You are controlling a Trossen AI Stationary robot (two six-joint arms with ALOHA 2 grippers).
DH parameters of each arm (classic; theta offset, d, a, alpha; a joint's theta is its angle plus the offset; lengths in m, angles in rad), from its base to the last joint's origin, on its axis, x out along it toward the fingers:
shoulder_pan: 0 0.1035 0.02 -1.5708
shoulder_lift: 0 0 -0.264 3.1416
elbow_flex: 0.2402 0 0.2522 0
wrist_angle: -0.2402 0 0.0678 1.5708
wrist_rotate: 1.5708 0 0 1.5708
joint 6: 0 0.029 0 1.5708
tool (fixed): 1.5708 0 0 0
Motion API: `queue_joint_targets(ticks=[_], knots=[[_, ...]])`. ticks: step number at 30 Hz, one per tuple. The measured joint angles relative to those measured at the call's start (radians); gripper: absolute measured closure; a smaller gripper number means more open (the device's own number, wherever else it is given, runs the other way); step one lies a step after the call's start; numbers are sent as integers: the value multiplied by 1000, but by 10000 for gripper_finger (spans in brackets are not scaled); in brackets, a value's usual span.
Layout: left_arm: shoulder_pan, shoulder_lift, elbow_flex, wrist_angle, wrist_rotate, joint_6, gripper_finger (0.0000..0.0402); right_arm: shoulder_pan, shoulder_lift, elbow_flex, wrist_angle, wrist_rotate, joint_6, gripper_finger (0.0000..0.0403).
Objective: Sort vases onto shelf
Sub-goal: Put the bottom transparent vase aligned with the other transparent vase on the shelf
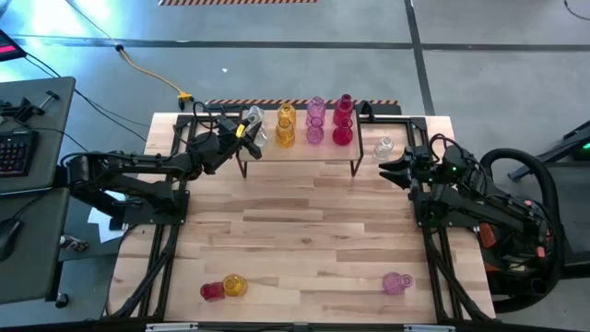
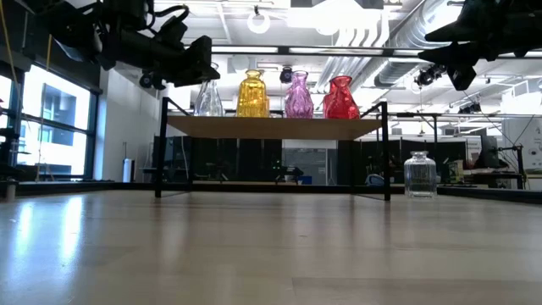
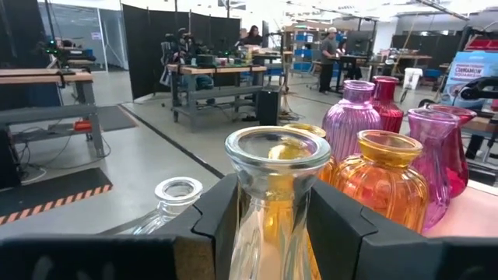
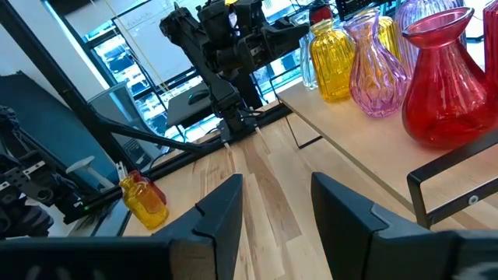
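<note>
The shelf (image 1: 300, 152) stands at the table's far middle and carries upright vases: a second clear vase (image 3: 176, 196), yellow (image 1: 286, 126), pink (image 1: 315, 121) and red (image 1: 343, 120). At the shelf's left end my left gripper (image 1: 241, 132) is shut on a clear vase (image 3: 274, 204). My right gripper (image 1: 387, 169) hovers open and empty to the right of the shelf, near a clear vase (image 1: 384, 145) that stands on the table on its base. My left gripper pinches the clear vase's narrow neck (image 3: 274, 187), just under the rim, between its two fingers (image 3: 222, 214). The fingers come level from the table's left side. The vase stands upright with its base (image 2: 208, 112) at the shelf's top.
A red vase (image 1: 211, 290) and a yellow vase (image 1: 235, 284) stand together near the table's front left. A pink vase (image 1: 397, 282) stands at the front right. Bare wood stretches between them and the shelf. A desk with a keyboard (image 1: 14, 152) stands beyond the left edge.
</note>
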Motion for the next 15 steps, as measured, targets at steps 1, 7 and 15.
queue_joint_targets(ticks=[1, 7, 15], knots=[[0, 0, 0, -1, 4, -1, 284, 0, 0, 0, 0, 0, 0, 268], [0, 0, 0, -34, 25, -16, 259, 0, 0, 0, 0, 0, 0, 268], [12, 2, -2, -68, 15, -30, 214, 0, 0, 0, 0, 0, 0, 268]])
